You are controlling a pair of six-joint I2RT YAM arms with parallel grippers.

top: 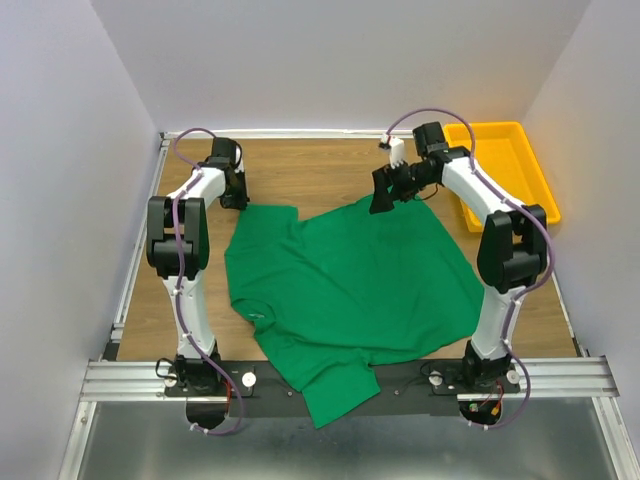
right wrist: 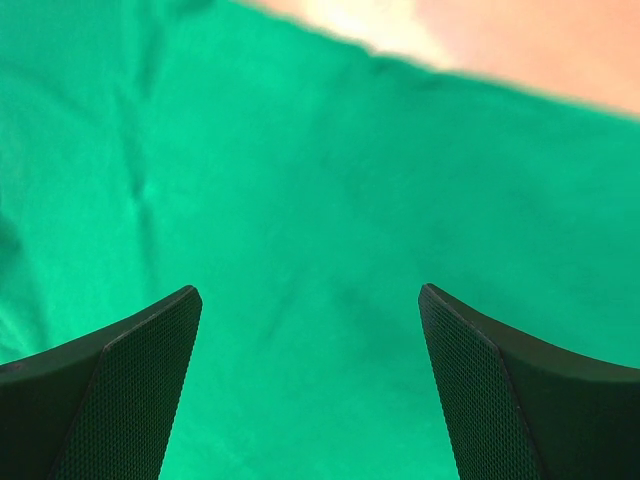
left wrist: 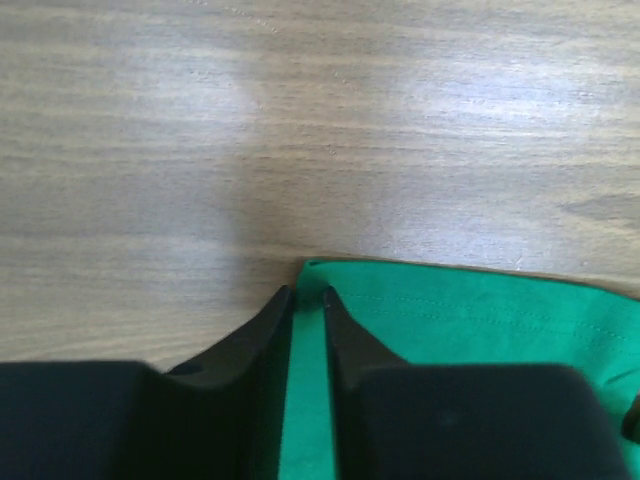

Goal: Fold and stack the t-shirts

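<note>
An emerald-green t-shirt (top: 350, 280) lies spread and rumpled on the wooden table, and one part hangs over the near edge. My left gripper (top: 235, 200) is low at the shirt's far-left corner. In the left wrist view its jaws (left wrist: 308, 295) stand almost together, with only a narrow strip of the green hem corner (left wrist: 480, 310) between them. My right gripper (top: 382, 200) hangs over the shirt's far edge. In the right wrist view it (right wrist: 310, 295) is wide open above flat green cloth (right wrist: 300, 150), holding nothing.
A yellow plastic tray (top: 505, 170) sits at the back right, beside the right arm. Bare wood (left wrist: 300, 120) lies beyond the shirt's far-left corner. White walls close in the table on three sides.
</note>
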